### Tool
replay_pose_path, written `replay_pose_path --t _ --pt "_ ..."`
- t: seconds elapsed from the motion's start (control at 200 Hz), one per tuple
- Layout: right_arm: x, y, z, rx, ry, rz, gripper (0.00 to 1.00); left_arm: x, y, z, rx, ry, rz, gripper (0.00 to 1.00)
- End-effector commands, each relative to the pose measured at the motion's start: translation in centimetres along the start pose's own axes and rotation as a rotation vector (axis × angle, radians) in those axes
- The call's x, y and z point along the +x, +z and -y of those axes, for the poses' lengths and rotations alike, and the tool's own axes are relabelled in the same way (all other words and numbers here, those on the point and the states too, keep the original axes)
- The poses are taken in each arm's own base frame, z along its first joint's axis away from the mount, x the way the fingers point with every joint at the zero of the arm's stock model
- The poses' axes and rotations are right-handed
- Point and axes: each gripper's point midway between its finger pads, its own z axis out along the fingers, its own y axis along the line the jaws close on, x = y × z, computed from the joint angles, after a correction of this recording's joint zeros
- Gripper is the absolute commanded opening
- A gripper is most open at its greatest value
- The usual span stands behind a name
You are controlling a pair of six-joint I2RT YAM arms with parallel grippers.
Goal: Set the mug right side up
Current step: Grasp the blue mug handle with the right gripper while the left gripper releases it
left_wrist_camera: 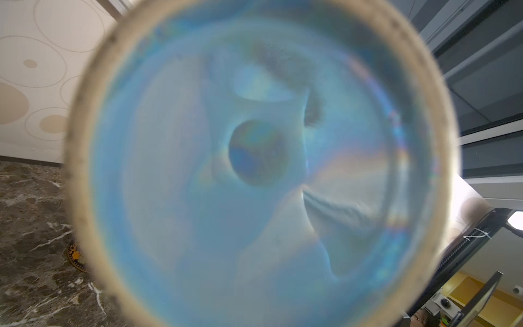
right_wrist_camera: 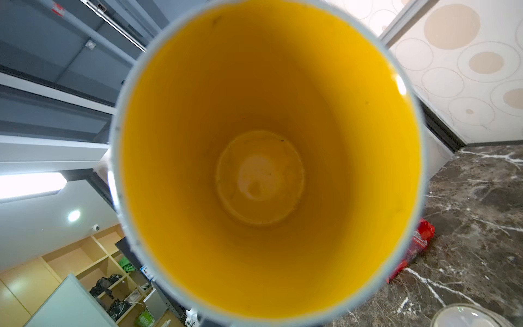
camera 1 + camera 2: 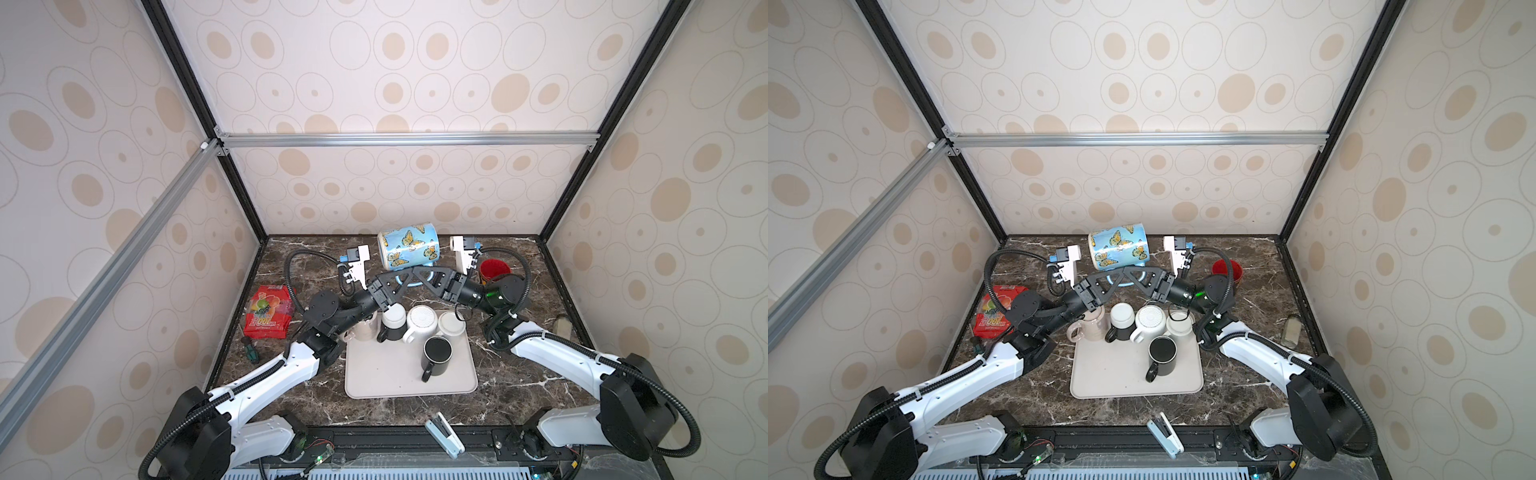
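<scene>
The butterfly mug [image 3: 409,248] is hanging on its side in the air above the back of the marble table [image 3: 523,390], behind the tray [image 3: 386,376] of other mugs. Its blue handle [image 3: 432,277] is pointing down, and both grippers are meeting right there. The left gripper [image 3: 409,275] and the right gripper [image 3: 417,274] are each pressed nearly shut at the handle, and they seem to be pinching its loop from opposite sides, though the black fingers are hiding the exact contact.

Looking along the wrist views, the left one is facing the glazed blue base [image 1: 260,158] and the right one is staring straight into the yellow inside [image 2: 260,178], so the mouth is facing the right arm.

It looks like a big glazed ceramic mug: rigid, fairly heavy, slick, and likely to chip or crack if dropped on stone. Held only by the handle, its weight is sitting off to one side, so it may want to swing. The handle is the surest hold; the rim wall would be the alternative.
</scene>
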Motion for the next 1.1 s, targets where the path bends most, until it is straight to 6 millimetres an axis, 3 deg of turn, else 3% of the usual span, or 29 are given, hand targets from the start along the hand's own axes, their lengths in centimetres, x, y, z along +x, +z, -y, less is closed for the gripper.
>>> replay_pose_path --t 0.0,0.17,0.235,0.44,0.53,0.58,0.635,0.75,0.96,1.025,1.095 --pt "-1.6 0.8 -3.7 -0.116 -0.084 0.024 0.14 -1.1 0.2 5.2 0.190 0.034 0.005 0.00" --pt "-1.8 0.7 -4.2 -0.079 -0.143 -0.010 0.17 -0.8 0.1 4.6 0.182 0.026 -0.010 0.00" --pt "-1.6 0.7 -4.4 -0.059 -0.161 -0.036 0.30 -0.7 0.1 4.2 0.171 0.018 -0.011 0.00" --pt "-1.7 0.5 -5.0 -0.054 -0.184 -0.039 0.30 -0.7 0.2 3.7 0.169 0.010 -0.017 0.00" --pt "-2.0 0.5 -5.3 -0.062 -0.187 -0.036 0.24 -1.0 0.1 3.7 0.168 0.009 -0.015 0.00" --pt "-2.0 0.6 -5.7 -0.072 -0.189 -0.041 0.29 -1.1 0.1 3.8 0.172 0.010 -0.016 0.00" --pt "-2.1 0.5 -6.0 -0.074 -0.188 -0.038 0.42 -1.2 -0.1 3.8 0.169 0.011 -0.008 0.00" --pt "-2.1 0.1 -6.2 -0.067 -0.204 -0.024 0.48 -1.4 -0.4 4.1 0.173 0.014 -0.001 0.00" --pt "-2.3 -0.6 -6.4 -0.070 -0.222 0.026 0.46 -1.4 -0.7 3.9 0.176 0.001 0.003 0.00" --pt "-2.4 -0.5 -6.5 -0.071 -0.222 0.026 0.37 -1.3 -0.6 4.1 0.185 0.004 -0.005 0.00" --pt "-2.7 -0.5 -6.6 -0.067 -0.221 0.039 0.34 -1.2 -0.6 3.9 0.182 0.001 -0.008 0.00"
